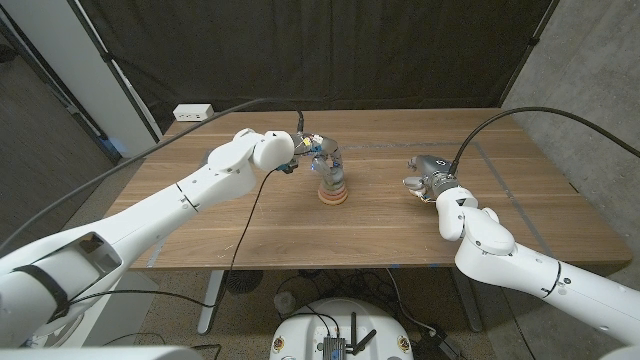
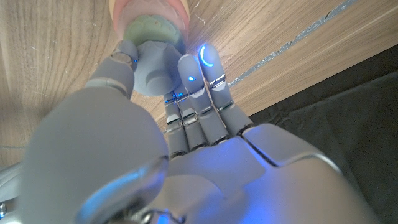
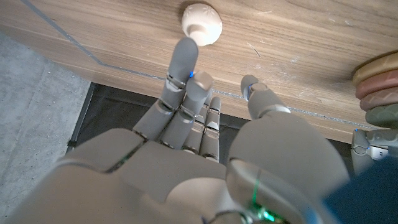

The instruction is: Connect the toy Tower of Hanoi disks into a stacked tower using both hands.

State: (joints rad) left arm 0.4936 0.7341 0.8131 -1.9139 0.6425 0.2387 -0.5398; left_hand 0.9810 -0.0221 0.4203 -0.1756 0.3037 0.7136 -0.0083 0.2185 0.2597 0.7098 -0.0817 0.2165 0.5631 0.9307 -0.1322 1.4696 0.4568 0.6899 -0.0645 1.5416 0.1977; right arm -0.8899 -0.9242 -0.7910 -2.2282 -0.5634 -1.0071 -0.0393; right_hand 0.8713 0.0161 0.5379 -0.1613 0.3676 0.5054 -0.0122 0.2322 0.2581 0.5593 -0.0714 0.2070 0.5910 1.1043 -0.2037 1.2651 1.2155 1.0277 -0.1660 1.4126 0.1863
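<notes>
The tower [image 1: 333, 191] stands at the table's middle, with wide orange and pink disks low and a green disk [image 2: 155, 28] above them. My left hand [image 1: 318, 156] pinches a blue-grey disk [image 2: 154, 70] between thumb and fingers, right on top of the green one. In the right wrist view the tower [image 3: 379, 78] is seen from the side. A small cream disk [image 3: 201, 22] lies alone on the wood to the tower's right. My right hand [image 1: 430, 180] is next to it, fingers [image 3: 181, 62] stretched apart, one tip at the cream disk's edge, holding nothing.
A white power strip [image 1: 193, 113] lies at the table's far left corner. A thin pale line [image 3: 124, 62] runs along the wooden table [image 1: 400, 240] near its edges. A dark curtain hangs behind the table.
</notes>
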